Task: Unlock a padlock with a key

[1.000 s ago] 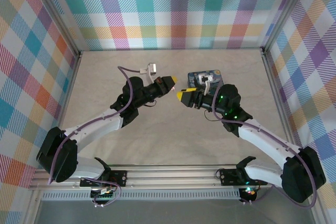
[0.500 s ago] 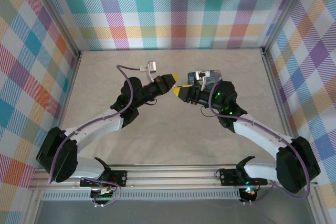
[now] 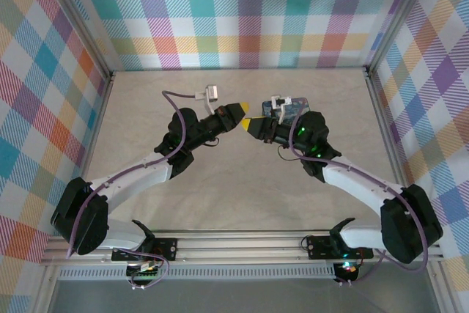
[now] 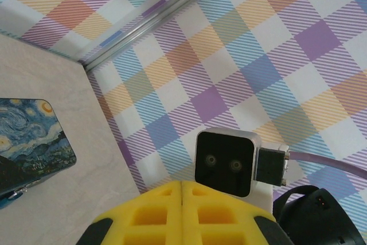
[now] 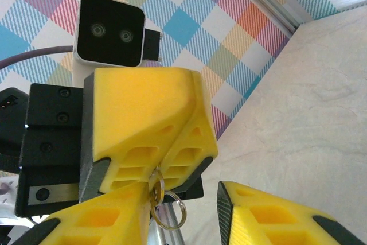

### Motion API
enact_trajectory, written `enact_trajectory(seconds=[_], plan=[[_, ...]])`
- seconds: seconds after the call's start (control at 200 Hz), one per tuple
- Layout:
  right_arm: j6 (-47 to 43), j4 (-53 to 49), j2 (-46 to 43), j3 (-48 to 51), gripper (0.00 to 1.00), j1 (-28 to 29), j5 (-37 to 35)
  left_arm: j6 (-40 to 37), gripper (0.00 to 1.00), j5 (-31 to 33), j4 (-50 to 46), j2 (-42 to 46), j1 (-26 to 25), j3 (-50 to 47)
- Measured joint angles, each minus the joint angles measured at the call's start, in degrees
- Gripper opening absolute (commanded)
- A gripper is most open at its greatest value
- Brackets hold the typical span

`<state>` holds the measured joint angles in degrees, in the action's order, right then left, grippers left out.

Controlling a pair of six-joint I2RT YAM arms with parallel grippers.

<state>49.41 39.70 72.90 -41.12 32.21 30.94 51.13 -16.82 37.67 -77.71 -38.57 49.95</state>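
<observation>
Top external: left gripper [image 3: 237, 111] and right gripper [image 3: 253, 127] meet tip to tip above the table [image 3: 146, 100], just beside the painted box [image 3: 294, 110]; whether the tips touch is not resolvable from above.

Right wrist view: the left gripper's yellow fingers [image 5: 172, 124] are pressed together at the tips, pinching a small metal piece with a split ring [image 5: 170, 210] hanging from it; judged to be the key [image 5: 156, 186], mostly buried in foam. The right gripper's own jaws stand moderately apart with nothing gripped; the ring hangs in the gap, close to one pad. A pale metal sliver below the ring is the table's frame rail in the background; the padlock's place is undetermined.

Left wrist view: own pads closed seam to seam; the box lies to the left on the table.

Handling (judgement): the key is light, stiff, thin and smooth; likely to pivot or slip in soft foam under sideways load; the ring swings freely and gives no control. Best hold is on the flat bow, faces against the pads, blade left clear; never by the ring.
</observation>
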Motion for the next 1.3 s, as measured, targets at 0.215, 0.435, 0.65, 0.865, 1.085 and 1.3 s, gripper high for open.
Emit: enact_trajectory(seconds=[0.215, 0.435, 0.65, 0.865, 1.085, 1.3], plan=[[1.53, 1.92, 0.66, -0.26, 0.22, 0.0, 0.76, 0.0, 0.0, -0.02, 0.04, -0.02, 0.0, 0.0], [2.58, 2.95, 0.9, -0.48, 0.03, 0.0, 1.88, -0.02, 0.0, 0.46, 0.22, -0.09, 0.0, 0.0], [2.19, 1.7, 0.48, -0.48, 0.0, 0.0, 1.44, -0.28, 0.12, 0.9, -0.02, -0.09, 0.0, 0.0], [-3.5, -8.59, -3.93, -0.48, 0.0, -0.39, -0.35, -3.89, 0.46, 1.09, -3.08, 1.79, -0.33, 0.04], [-12.83, -23.69, -10.86, -0.52, 0.0, -0.81, -5.22, -9.2, 0.6, 3.54, -13.51, 4.63, -0.37, 2.73], [-21.14, -40.44, -15.82, -1.84, 0.0, -0.81, -14.51, -14.73, 0.68, 5.81, -26.1, 0.87, -0.37, 11.52]])
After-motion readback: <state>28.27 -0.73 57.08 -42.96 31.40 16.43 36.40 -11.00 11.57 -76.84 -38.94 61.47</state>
